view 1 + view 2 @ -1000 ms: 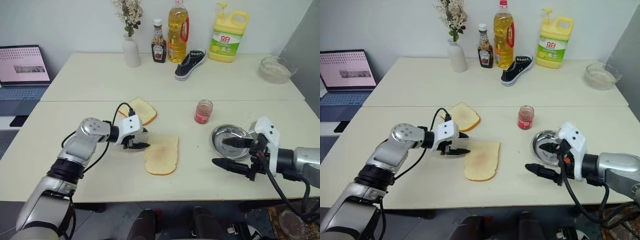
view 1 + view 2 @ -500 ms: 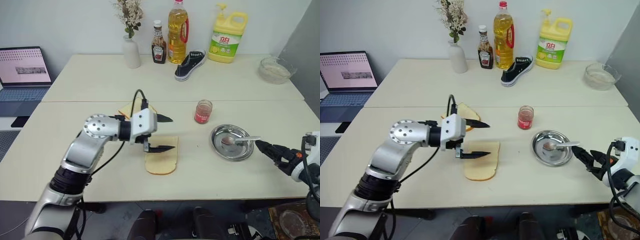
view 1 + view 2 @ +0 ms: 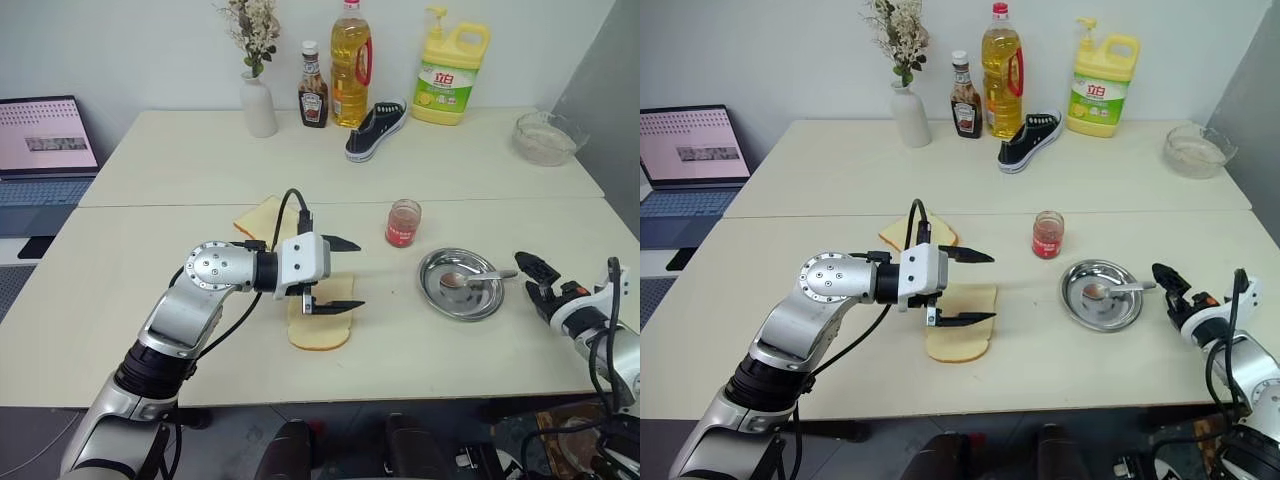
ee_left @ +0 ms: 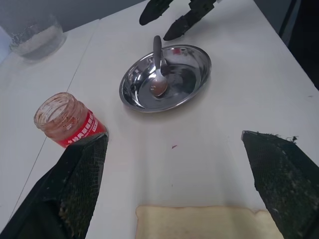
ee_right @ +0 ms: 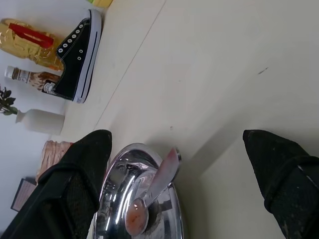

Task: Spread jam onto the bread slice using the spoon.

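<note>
The pale bread slice (image 3: 318, 333) lies at the table's front middle, its centre faintly pink. My left gripper (image 3: 345, 273) hovers open well above it, pointing right. The small glass jam jar (image 3: 404, 222) stands to the right of the slice. To the jar's right and a little nearer the front sits a round steel dish (image 3: 432, 295) with the spoon (image 3: 485, 276) resting in it, reddish jam on its bowl and its handle over the right rim. My right gripper (image 3: 530, 279) is open just right of the handle's tip, apart from it. The left wrist view shows the jar (image 4: 67, 119), the spoon (image 4: 158, 64) and the slice's edge (image 4: 209, 221).
A squarer browner slice (image 3: 258, 213) lies behind my left arm. Along the far table stand a vase (image 3: 258, 105), ketchup bottle (image 3: 313, 98), oil bottle (image 3: 350, 65), detergent jug (image 3: 450, 78), a shoe (image 3: 378, 128) and a glass bowl (image 3: 545, 137). A laptop (image 3: 45, 135) sits far left.
My left gripper rose from the table beside the slice, swung right over it and opened wider. My right gripper drew back from the dish to its right and rolled over.
</note>
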